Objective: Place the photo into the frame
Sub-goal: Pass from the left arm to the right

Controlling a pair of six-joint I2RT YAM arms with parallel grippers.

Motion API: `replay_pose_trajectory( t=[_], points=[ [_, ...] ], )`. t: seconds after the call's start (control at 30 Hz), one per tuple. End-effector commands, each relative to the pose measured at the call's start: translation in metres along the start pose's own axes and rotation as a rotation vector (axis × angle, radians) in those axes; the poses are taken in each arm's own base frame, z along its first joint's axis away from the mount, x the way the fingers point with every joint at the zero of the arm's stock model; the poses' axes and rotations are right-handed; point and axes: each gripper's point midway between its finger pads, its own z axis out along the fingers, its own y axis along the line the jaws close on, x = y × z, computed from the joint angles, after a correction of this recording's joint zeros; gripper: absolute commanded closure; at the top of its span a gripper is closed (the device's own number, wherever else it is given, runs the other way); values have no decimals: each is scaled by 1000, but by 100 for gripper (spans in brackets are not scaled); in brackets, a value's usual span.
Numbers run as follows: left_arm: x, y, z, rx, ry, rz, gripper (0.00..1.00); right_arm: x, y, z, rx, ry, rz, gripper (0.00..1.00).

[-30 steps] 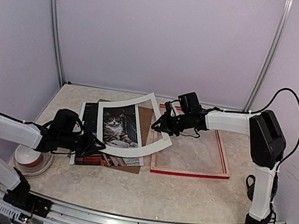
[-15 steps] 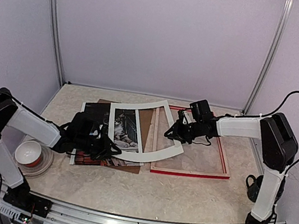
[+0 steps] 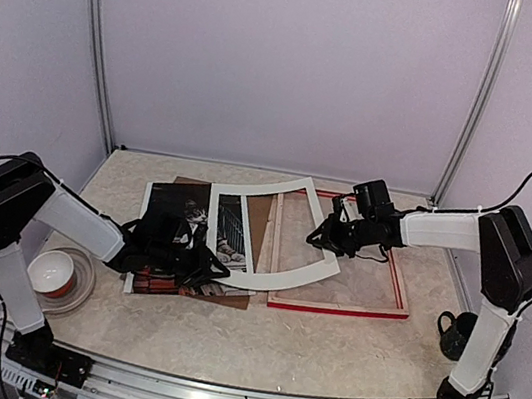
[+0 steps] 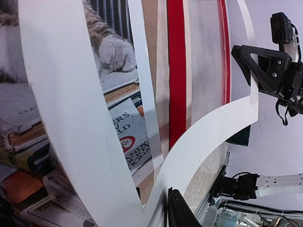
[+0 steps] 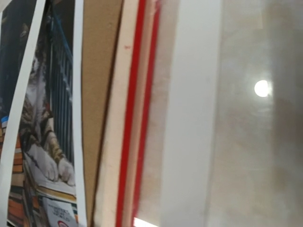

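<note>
On the table, in the middle of the top view, the white mat board is bowed up in an arc between the two arms. The right gripper is part open at its right-hand strip just over the left rail of the red frame, which lies flat, right of centre.

The left gripper sits at the mat's lower-left corner. Its wrist cam only shows one finger next to that corner, so I honestly can't tell if it's clamped or loose.

The cat photo is lying left of centre on the brown backing board, just left of the frame and partly under the mat. It's not inside the frame.
</note>
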Motion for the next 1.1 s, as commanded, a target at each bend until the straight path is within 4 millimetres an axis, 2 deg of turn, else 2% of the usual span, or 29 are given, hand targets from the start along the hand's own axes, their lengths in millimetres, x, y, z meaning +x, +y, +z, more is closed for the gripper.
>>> replay_pose_trajectory(
  t=[0.0,0.33,0.47,0.8,1.07],
  points=[
    [-2,-13,6,38,11,37,78,-9,-1,-15,-8,-51,-11,78],
    [-1,-10,10,35,24,28,72,-5,-22,-26,-33,-66,45,80],
    [1,-7,10,30,28,25,71,-6,-24,-31,-58,-87,55,80],
    [1,-6,11,26,29,22,70,0,-8,-36,-223,-81,63,83],
    [3,-2,11,20,29,15,70,-1,-7,-47,-297,-94,91,80]
  ],
)
